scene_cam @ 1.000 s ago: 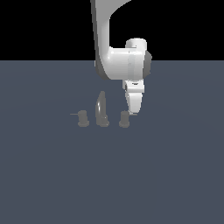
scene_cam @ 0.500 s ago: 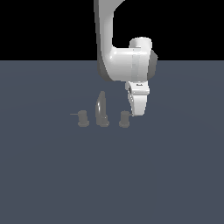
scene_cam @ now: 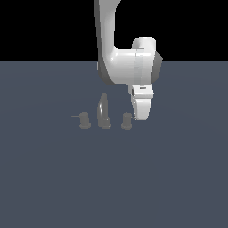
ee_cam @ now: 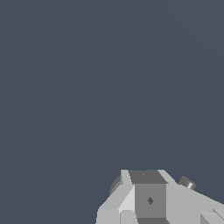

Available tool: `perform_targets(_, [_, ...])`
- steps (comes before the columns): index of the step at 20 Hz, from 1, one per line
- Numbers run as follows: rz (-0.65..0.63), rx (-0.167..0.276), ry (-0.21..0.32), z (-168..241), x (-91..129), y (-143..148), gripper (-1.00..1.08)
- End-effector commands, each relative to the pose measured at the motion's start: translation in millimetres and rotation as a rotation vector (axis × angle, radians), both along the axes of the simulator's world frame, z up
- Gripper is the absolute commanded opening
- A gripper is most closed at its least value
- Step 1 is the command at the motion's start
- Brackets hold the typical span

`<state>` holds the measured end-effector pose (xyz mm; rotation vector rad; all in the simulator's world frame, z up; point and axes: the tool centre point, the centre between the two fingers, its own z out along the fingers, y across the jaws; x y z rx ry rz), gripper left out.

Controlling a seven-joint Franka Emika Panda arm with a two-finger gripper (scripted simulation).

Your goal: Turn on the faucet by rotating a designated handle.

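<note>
Dull grey throughout, the faucet [scene_cam: 104, 116] stands as a three-piece set on a flat slate-blue floor [scene_cam: 114, 178], and we list its parts by their place relative to the pincer. White and glossy, the Panda arm [scene_cam: 120, 53] drops from above and ends in the pincer [scene_cam: 140, 116], which hangs low, its tip at about the level of the posts. Nearest to it is the handle [scene_cam: 126, 121], a short stubby post on a wider base, just beside the pincer on the exterior view's left; the thin rod at its top reaches toward the pincer, and we cannot tell whether the two touch. One place further from the pincer on that same side rises the spout [scene_cam: 103, 111], tall, curved and tapering, the highest of the three pieces. Farthest from the pincer is the twin post [scene_cam: 84, 121], whose thin pale rod points away from the pincer. In the wrist view we see the pincer's blocky pale-grey body [ee_cam: 151, 199] over bare floor, with a small dark-grey rounded cap [ee_cam: 187, 182] showing just past its edge; what that cap belongs to we cannot say. Whether the pincer is released or clenched we cannot tell, as neither view shows its fingers apart.
</note>
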<state>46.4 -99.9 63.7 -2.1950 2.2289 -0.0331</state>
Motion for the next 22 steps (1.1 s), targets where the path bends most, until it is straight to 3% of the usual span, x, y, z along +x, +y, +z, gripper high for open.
perform_targets(1, [-0.001,0.006,0.021,-0.1,-16.7,3.0,-1.0])
perform_targets(5, [-0.002,0.006,0.024,-0.1,-29.7,4.1,-1.0])
perform_targets(7, [-0.014,-0.003,0.013,-0.6,-23.2,-6.2,-1.0])
perform_targets(18, [-0.003,0.006,0.024,-0.1,-49.9,38.2,-1.0])
perform_targets(19, [-0.003,0.006,0.024,-0.1,-49.9,38.2,-1.0])
perform_targets(20, [-0.035,-0.007,0.017,-0.6,-47.3,12.8,-1.0])
perform_targets(22, [-0.027,-0.004,0.019,-0.5,-44.7,28.7,-1.0])
